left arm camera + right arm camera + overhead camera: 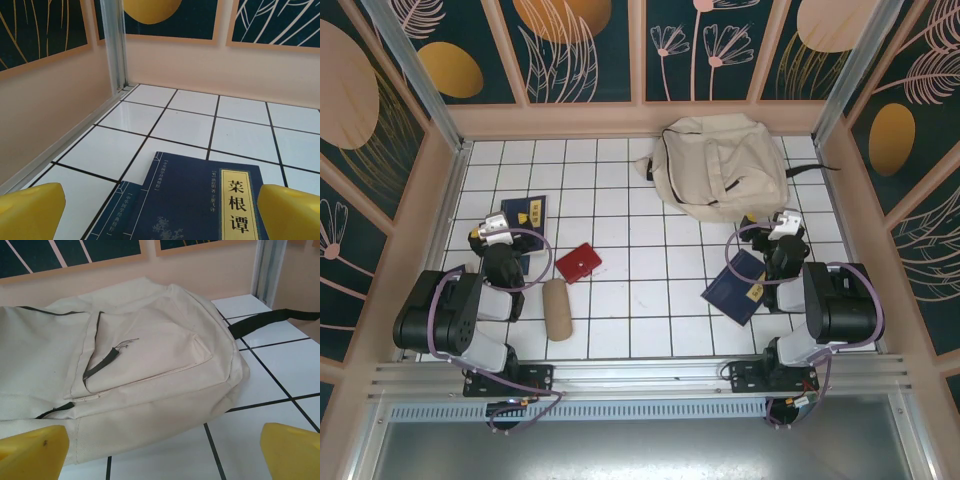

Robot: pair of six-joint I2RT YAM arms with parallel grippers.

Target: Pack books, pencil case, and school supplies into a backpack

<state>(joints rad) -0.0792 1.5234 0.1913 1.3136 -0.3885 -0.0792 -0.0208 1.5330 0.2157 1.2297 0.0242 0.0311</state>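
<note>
Just ahead of the left end effector [498, 227], wide open and empty, a book [190, 200] lies flat on the desk [640, 320], long axis pointing away from it, while the right end effector [785, 224], equally open and empty, faces the backpack [725, 165] nearby.

Black jointed arms [440, 315], looping purple cables [448, 290], white-silver wrist housings [496, 228], yellow-tipped jaws.

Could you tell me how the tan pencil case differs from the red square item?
The tan soft roll-shaped pencil case bulges and runs roughly along the grid; the small flat red square item lies thin and skewed. Both rest loose on the white tiled table.
</note>
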